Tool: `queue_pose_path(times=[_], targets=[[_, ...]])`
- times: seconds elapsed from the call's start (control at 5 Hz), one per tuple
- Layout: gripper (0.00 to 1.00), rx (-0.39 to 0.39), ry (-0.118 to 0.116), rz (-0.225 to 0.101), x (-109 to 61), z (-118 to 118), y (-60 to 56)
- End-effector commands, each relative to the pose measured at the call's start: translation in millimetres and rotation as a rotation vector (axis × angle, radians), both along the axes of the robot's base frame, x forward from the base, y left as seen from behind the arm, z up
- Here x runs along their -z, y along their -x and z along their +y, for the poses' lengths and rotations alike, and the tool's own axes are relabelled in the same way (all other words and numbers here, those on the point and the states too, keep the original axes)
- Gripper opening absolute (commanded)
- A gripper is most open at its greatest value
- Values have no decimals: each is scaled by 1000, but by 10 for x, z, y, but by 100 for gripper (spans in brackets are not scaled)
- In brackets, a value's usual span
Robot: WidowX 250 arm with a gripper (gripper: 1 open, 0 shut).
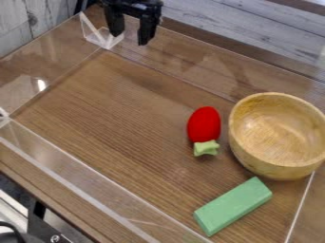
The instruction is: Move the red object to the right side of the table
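A red toy fruit (203, 125) is seen lying on its side on the brown wooden table (114, 123), its light green stem end pointed toward the near edge. It is placed just beside a round wooden bowl (276, 136), to the bowl's left in the camera's view, and nothing is gripped around it. A flat green block (234, 206) is set nearer the camera, apart from both.

The black gripper (131, 33) is held at the far side of the table, well apart from the fruit, near a clear plastic piece (102, 30). Its fingers are spread, with nothing pinched between them. By being kept there, the arm leaves the fruit and bowl in full view, and the whole right-hand part of the scene is left unobstructed by it.

The fruit is already located in the right half of the picture, so the task may well be judged finished, or nearly so, with the open fingers suggesting that no grasp is under way. Should the far right be meant, the fruit would have to be lifted past the bowl, whose rim could be knocked if the fingers were lowered too close to it.
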State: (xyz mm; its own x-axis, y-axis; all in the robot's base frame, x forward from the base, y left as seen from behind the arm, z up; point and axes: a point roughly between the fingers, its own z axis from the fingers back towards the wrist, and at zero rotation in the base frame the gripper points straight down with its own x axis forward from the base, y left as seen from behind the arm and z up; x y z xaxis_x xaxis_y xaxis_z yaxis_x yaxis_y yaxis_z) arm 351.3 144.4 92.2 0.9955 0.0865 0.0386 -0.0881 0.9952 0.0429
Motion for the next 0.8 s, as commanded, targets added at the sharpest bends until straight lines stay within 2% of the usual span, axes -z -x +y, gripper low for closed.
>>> queue_pose_path(times=[0.0,0.4,0.6], targets=[[100,68,-38,-78,-183,139,-157],[100,84,-49,-88,-308,272,-157],[100,89,-53,-86,-252,182,-153]])
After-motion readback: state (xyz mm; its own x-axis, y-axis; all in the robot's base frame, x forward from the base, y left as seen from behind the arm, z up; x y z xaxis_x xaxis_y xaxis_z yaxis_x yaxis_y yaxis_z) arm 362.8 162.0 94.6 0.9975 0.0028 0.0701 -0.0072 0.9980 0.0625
